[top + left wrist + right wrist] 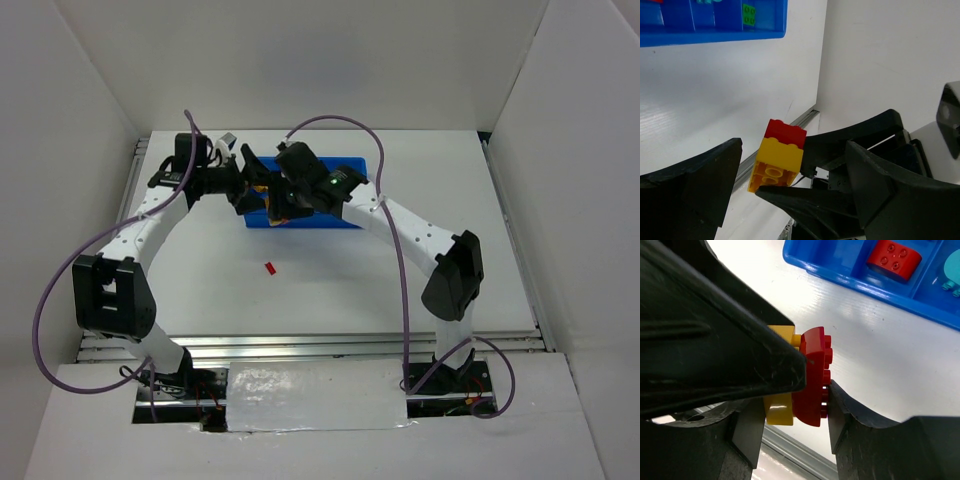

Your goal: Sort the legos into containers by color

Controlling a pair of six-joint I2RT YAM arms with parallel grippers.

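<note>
White worktop (330,290), white walls. Right hand (796,402) clamped on red+yellow stack (810,370), mid-frame, near blue tray (352,170) at upper centre. Left hand (794,145) spread wide around stack, not touching; prob. to pull colours apart b/c separate compartments.

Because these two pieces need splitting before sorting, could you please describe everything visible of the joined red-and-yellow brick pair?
The joined red-and-yellow plastic brick pair is a glossy red studded brick pressed onto a yellow one whose hollow underside tubes show. It hangs above the white table, near the blue plastic tray, pinched by the right tool. The open left tool flanks it without touching.
</note>
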